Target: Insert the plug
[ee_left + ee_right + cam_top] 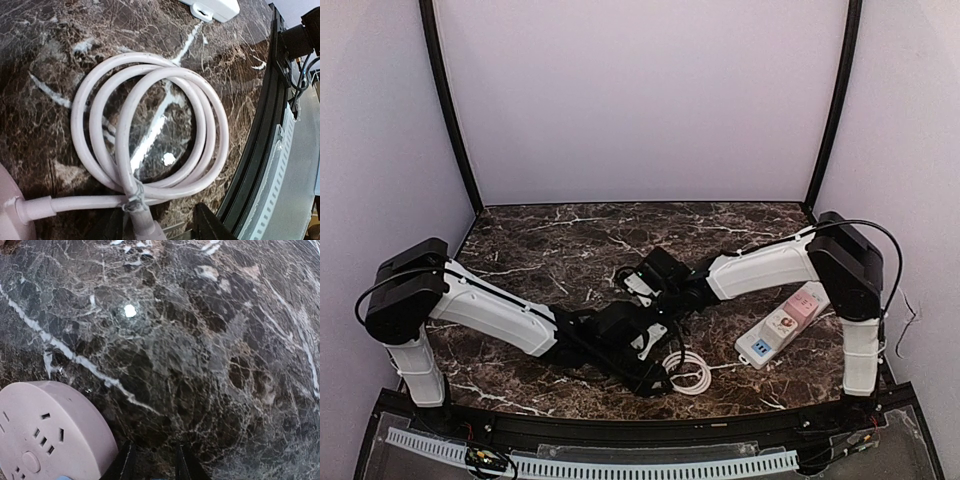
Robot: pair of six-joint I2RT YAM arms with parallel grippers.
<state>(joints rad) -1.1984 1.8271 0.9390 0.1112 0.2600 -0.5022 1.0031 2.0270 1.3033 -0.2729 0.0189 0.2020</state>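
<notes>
Down low in the left wrist view, dark left fingers [210, 226] on either side of the white plug [145, 229], with a gap showing toward the right-hand one. Cannot tell whether gripping it or merely flanking it. Just above the plug, a thin wire tie [134, 197] pinching the strands of a white cable [150, 125], wound in 3 loops and lying flat on the dark marble surface [45, 45]. At the lower left corner, joined to that cable by a short sleeve, the edge of a round pink socket block [7, 212]. At the top edge, a white corner of the power strip [212, 7], apart from the cable.

On the other arm, right fingers [126, 465] open, with nothing seen held between them, over bare marble. Just beside them to the left, the same round pink socket block, face up, slots showing.

From above, both arms reaching to the middle of the surface. Cable near the front edge, beside the left arm's tip. Power strip well off to the right, near the right arm's base, 1 end pink.
</notes>
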